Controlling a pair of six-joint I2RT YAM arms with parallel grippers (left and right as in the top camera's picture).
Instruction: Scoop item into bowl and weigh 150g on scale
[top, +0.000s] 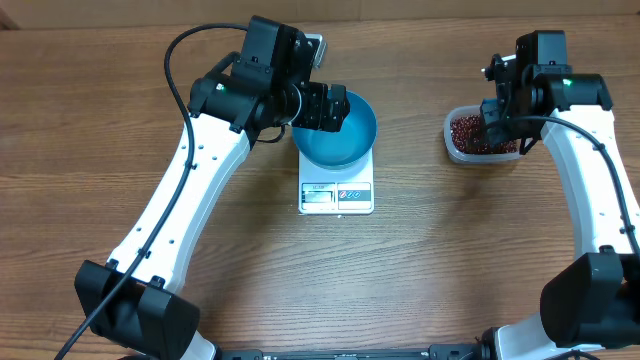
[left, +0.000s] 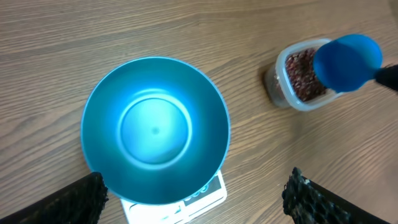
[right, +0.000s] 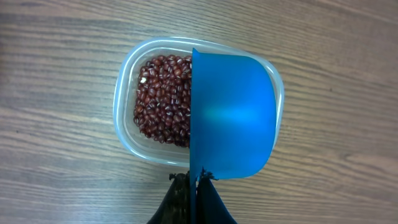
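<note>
Overhead: a round, deep, bright blue bowl (top: 340, 135) sits on a small white square kitchen scale (top: 336, 195) at the centre of the wooden table (top: 100, 100). The left gripper (top: 325, 108) hangs over the bowl's left rim. Well apart to the right, the right gripper (top: 497, 125) hovers above a clear rounded-rectangular plastic tub (top: 452, 140) holding small dark red-brown beans (top: 468, 130).

Left wrist: the bowl is empty, its smooth floor bare, and the scale's display edge peeks out beneath it. The left fingers (left: 81, 202) are spread wide at the frame's lower corners, with nothing between them.

Right wrist: the right fingers (right: 193, 199) are clenched on the handle of a small blue plastic scoop (right: 233, 115), which is poised over the right half of the tub. No beans show on the scoop, and the heap lies undisturbed beside it.

The bowl is placed on the scale, but scooping has not begun; every bean has yet to be transferred and weighed.
</note>
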